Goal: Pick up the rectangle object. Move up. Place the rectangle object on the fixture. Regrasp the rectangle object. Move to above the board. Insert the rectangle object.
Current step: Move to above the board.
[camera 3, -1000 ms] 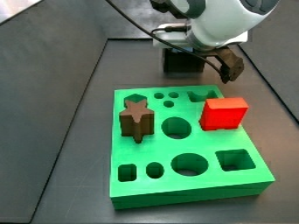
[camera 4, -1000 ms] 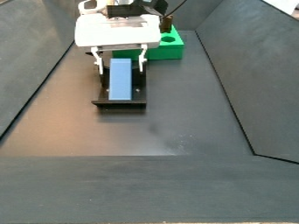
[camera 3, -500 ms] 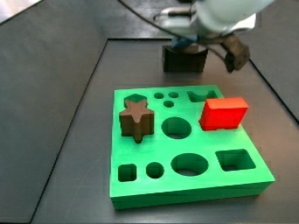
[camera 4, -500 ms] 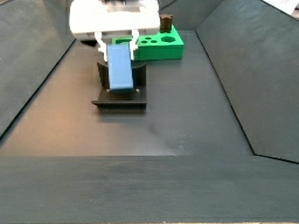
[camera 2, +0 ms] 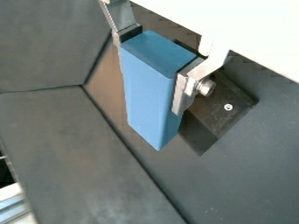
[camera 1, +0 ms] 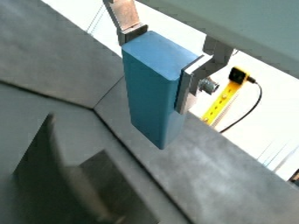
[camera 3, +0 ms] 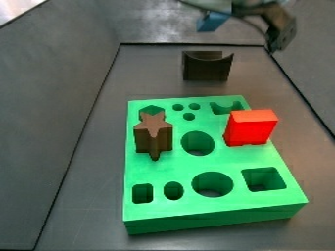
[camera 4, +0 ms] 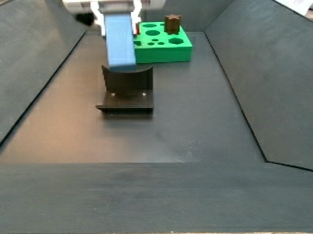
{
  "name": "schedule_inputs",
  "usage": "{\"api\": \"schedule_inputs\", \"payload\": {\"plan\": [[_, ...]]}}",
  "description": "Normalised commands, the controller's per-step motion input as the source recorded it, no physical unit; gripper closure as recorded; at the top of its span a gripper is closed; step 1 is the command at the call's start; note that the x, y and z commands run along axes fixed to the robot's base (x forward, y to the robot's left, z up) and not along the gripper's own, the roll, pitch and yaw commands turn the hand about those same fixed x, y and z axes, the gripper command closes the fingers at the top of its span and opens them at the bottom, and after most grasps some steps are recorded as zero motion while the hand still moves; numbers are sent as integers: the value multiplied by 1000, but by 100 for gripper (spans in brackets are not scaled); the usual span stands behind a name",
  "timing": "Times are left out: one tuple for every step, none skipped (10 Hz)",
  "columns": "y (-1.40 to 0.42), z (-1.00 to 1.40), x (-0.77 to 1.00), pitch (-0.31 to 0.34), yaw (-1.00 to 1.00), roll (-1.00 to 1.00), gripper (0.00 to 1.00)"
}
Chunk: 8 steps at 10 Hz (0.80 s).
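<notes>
- The gripper (camera 2: 158, 66) is clamped on the rectangle object (camera 2: 152, 96); in both wrist views the silver finger plates press against the block's two opposite faces near one end.
- The light-blue block hangs lengthwise below the fingers (camera 1: 122, 19), its free end pointing down. This long overhang probably serves the insertion: the lower end can enter a hole while the fingers stay clear of the board.
- In a side view the rectangle object (camera 4: 119, 37) is suspended clear above the fixture (camera 4: 126, 90), with no contact between them. The fixture is empty and stands directly beneath the gripper.
- The board (camera 4: 163, 43) lies beyond the gripper, well apart from the block. In a side view the board (camera 3: 210, 167) carries a red cube (camera 3: 252, 126) and a brown star piece (camera 3: 152, 133).
- Arm pose: the wrist is raised to the upper edge of both side views, tool axis strongly tilted.
- Judged step: regrasp complete, transfer toward the board pending.
</notes>
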Motion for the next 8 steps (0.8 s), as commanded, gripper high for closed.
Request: {"api": "schedule_inputs", "payload": {"plan": [[-37,1000,75,35,83,-6,100],[-38,1000,74,41,74,-6,100],[-38,990,70,52,59,-16,100],[-35,812,56,59,54,-23,100],[-26,583,36,79,47,-29,100],[-23,413,29,88,48,-38,100],[-20,187,26,104,54,-43,100],[-1000,391,-660,-56,-169,-1000,100]]}}
